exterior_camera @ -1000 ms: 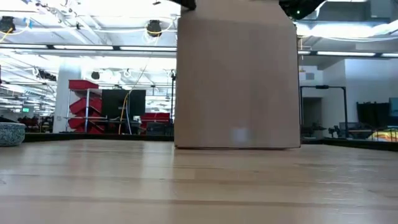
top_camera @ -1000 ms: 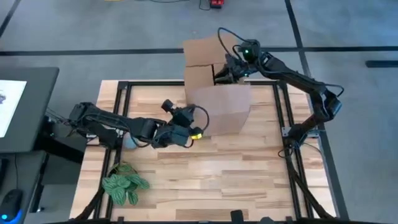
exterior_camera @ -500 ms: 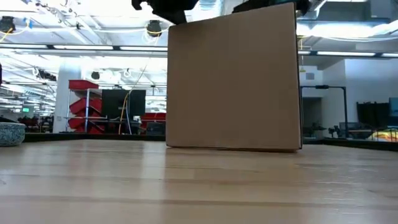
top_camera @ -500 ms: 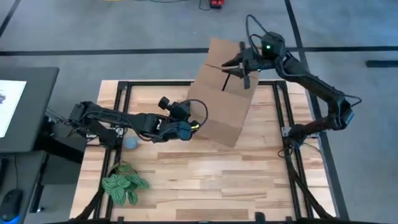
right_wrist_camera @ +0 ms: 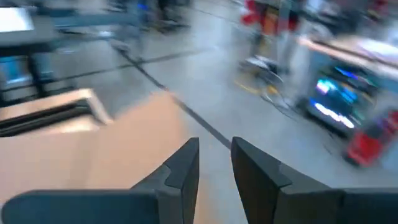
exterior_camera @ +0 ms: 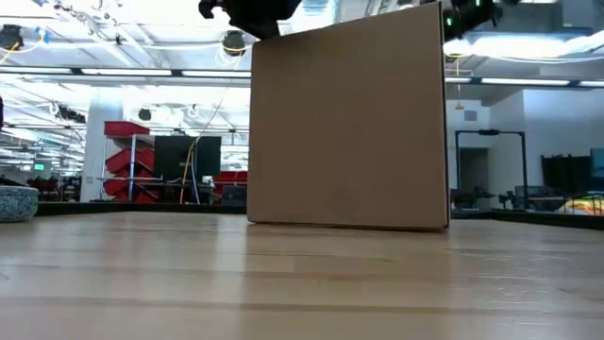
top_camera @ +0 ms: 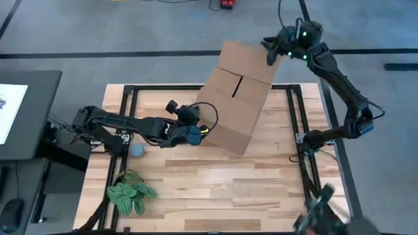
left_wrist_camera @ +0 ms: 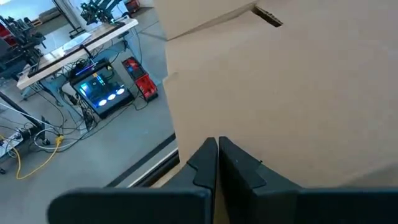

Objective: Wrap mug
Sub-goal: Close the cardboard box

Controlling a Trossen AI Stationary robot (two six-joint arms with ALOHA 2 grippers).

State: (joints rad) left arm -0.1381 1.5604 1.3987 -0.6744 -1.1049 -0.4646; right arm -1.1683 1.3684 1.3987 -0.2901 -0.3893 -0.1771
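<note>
The left hand point(top_camera: 196, 132) was pressed up against the side of the cardboard box point(top_camera: 236, 98), its fingers point(left_wrist_camera: 208, 163) brought together with nothing between them, the tips touching or nearly touching the cardboard wall. The box stood tilted on the wooden bench point(top_camera: 215, 183), its short flaps folded in on top but the long far flap still open.

The right hand point(top_camera: 272, 53) hung up at the box's far upper corner, just off the edge of the top flap; its fingers point(right_wrist_camera: 183, 165) stood a little apart with nothing held (from its own wrist camera only a slim gap showed between them).

A small grey-blue mug point(top_camera: 137, 150), or bowl, I could not tell which, sat on the bench behind the left hand, beside the left arm, well apart from the box. A green leafy plant point(top_camera: 130, 194) lay nearer the bench's front edge.
</note>
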